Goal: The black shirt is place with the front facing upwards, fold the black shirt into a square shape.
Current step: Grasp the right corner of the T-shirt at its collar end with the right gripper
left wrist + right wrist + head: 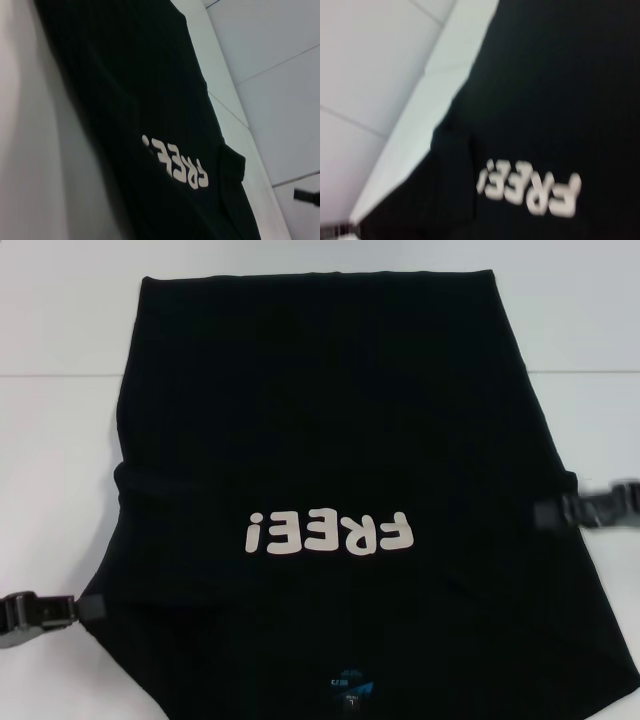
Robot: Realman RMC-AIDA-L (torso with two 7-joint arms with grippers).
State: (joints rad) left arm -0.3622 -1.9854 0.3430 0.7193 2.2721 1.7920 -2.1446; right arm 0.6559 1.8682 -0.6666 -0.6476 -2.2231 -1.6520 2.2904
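Head view. The black shirt (330,460) lies front up on the white table (60,310), covering most of it; hem toward the far edge, neck label nearest the robot, "FREE!" lettering upside down from here. The left end effector (92,607) sits at the shirt's left edge near the sleeve area, its tip meeting the cloth. The right end effector (555,513) sits at the right edge, a little farther up the shirt. The left one is pinching cloth, the right one is open and not pinching any.

Left wrist view. Shirt (150,100) runs diagonally across the table (30,150), lettering visible, a bunched fold at the far side. A dark tip (306,196) far off is likely the other arm. Own fingers not shown.

Right wrist view. Shirt (560,90) fills most of the frame, with a rumpled sleeve fold near the table (420,110) edge. Own fingers not shown.

Risks, as judgement: the two end effectors sit at unequal positions along the shirt, so folding inward may give a skewed crease. A shallow grip could slip. Bunched sleeves may get trapped inside, leaving a lumpy, non-square result.
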